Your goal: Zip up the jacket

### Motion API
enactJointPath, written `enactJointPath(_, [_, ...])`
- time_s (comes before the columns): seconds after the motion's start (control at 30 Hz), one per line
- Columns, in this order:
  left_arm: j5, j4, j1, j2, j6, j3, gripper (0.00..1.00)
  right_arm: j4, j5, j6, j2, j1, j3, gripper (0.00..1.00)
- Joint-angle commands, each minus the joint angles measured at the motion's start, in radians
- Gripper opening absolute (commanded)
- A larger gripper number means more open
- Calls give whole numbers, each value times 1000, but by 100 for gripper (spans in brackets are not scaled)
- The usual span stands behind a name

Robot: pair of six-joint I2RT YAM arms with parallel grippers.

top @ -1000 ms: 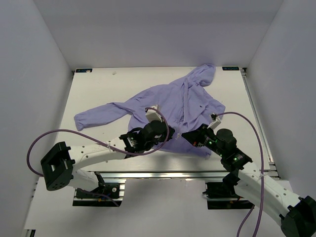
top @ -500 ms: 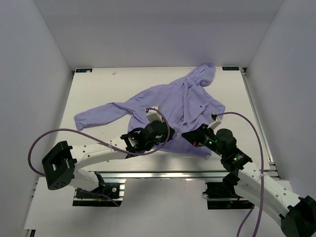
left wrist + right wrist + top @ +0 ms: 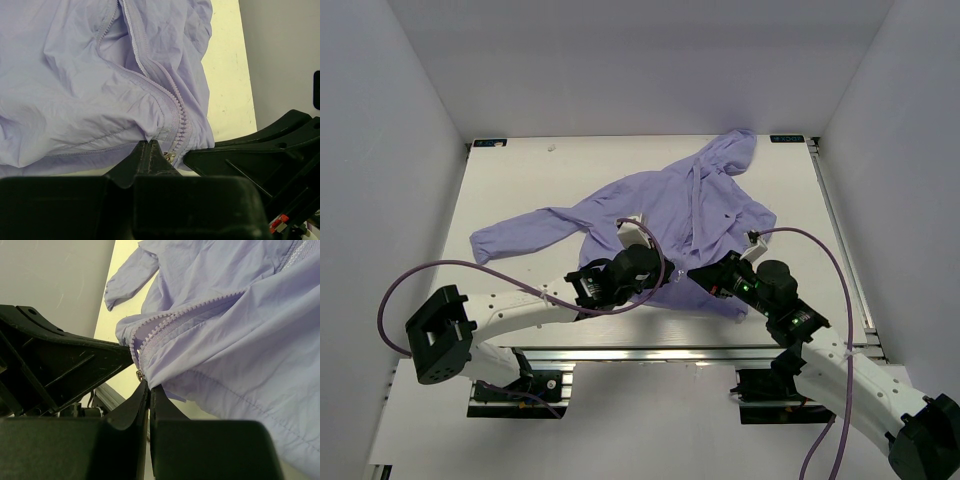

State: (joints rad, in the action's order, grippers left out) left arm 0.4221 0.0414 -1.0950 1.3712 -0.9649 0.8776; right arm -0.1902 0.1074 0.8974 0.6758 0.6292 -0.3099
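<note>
Lavender jacket [image 3: 670, 205] lies spread on the table [image 3: 520, 180], hem nearest both arms. The left gripper [image 3: 658, 270] and right gripper [image 3: 706, 274] meet at that hem, unchanged from 0.5 s ago. Left wrist shows what the top view hides: fingers closed, pinching the hem, with the zipper slider [image 3: 170, 157] just right of them. Right wrist: 2 fingers likewise clamped on the hem, unjoined zipper teeth [image 3: 170, 322] above.
</note>
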Motion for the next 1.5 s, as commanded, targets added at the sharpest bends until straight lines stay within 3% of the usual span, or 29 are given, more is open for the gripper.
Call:
enactJointPath(0.0, [-8,-12,-5,3,14,24,0,-51,-17,14,-5,-3,-12,0])
enactJointPath(0.7, [84,40,-74,14,63,60,0,-26,-60,52,-24,-3,-21,0])
enactJointPath(0.93, [250,135,-144,19,43,96,0,162,-167,95,-1,-3,-86,0])
enactJointPath(1.47, [477,242,-198,114,-14,205,0,182,-83,87,-53,-2,-60,0])
